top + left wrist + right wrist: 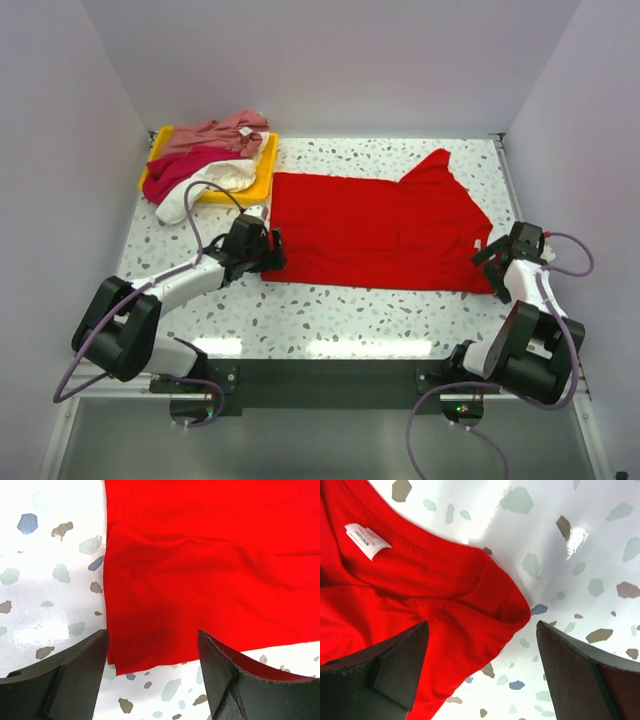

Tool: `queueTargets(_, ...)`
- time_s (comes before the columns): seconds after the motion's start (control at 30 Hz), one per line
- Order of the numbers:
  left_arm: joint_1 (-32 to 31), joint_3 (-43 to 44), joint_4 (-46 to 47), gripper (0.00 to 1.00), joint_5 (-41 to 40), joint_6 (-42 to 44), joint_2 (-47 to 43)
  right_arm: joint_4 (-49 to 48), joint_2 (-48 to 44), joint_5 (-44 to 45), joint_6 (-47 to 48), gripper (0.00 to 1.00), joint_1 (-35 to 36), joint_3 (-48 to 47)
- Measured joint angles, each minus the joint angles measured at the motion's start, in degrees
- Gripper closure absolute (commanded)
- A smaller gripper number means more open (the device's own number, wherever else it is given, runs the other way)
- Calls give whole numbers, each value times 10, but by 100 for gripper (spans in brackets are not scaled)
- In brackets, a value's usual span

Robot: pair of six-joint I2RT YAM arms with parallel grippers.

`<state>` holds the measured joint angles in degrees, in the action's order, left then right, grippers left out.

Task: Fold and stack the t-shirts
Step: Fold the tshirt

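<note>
White neck label [367, 540] on the red t-shirt [440, 605] carries unreadable print.

The bright red t-shirt [375, 232] carries a white label [366, 540]. The table [330, 310] is white, speckled with grey, blue and brown flecks. At far left, a yellow tray [263, 185] holds a dusty pink shirt [215, 135], a crimson-magenta shirt [180, 168] and a cream-white shirt [225, 178].

Four t-shirts (red [380, 230], pink [215, 135], magenta [183, 168], cream [218, 185]), one yellow tray [266, 172], one left hand [274, 250], one right hand [489, 267]
</note>
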<state>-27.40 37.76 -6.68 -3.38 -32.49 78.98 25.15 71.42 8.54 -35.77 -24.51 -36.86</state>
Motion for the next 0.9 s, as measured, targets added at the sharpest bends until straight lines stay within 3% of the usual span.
queueTargets(0.33,-5,0,26,25,6,-14,26,-20,32,14,17,29,-7,-17)
queueTargets(0.67,-38,-8,68,25,6,-33,32,-21,31,9,22,40,-10,-13)
queueTargets(0.9,-38,-33,87,26,3,-44,33,-18,19,9,28,63,-10,-1)
